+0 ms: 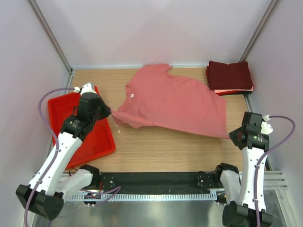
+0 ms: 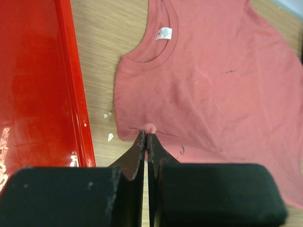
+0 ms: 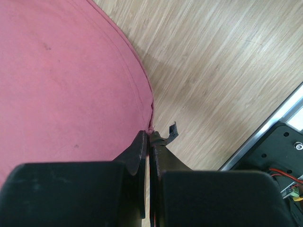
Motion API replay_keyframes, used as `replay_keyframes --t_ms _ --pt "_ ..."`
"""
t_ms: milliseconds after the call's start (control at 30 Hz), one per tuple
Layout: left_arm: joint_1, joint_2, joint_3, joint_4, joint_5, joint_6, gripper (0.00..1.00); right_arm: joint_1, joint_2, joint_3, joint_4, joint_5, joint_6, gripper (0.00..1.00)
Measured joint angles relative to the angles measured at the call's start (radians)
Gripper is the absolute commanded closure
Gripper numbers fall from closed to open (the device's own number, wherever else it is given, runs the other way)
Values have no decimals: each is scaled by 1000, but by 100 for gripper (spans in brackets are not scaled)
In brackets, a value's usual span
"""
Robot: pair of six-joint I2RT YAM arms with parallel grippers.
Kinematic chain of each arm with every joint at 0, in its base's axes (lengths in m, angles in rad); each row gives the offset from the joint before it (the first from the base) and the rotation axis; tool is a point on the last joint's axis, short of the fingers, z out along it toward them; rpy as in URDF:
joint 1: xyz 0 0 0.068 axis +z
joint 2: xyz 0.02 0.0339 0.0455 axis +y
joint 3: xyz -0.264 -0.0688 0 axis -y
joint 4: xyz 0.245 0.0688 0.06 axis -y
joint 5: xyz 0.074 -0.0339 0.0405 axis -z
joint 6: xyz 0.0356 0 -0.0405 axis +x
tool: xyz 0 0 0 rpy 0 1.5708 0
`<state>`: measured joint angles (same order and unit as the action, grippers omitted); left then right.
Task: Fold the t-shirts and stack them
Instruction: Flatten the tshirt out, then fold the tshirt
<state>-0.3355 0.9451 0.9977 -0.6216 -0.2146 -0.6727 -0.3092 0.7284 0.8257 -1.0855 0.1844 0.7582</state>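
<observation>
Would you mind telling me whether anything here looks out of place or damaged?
Small white flecks lie on the table between the red tray and the salmon-pink t-shirt, like stray debris; the shirt bears a short dark mark.

Looks like a robotics lab test cell, definitely not anybody's home. A white left arm and right arm are bolted to a black base plate at the near edge of a wood-grain tabletop, with purple cable looping off them. Plain pale panel walls box it in, held by bare metal posts.
</observation>
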Motion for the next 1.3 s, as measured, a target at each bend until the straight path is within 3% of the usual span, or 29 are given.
replay_keyframes --t_ms 600,933,1300 --pt "-4 331 23 4 5 1 100 0 296 -28 142 6 2 99" --pt "-4 587 266 -14 5 31 100 0 436 -73 283 26 8 99" --pt "-4 836 413 -57 -11 55 100 0 632 -28 420 7 -14 99"
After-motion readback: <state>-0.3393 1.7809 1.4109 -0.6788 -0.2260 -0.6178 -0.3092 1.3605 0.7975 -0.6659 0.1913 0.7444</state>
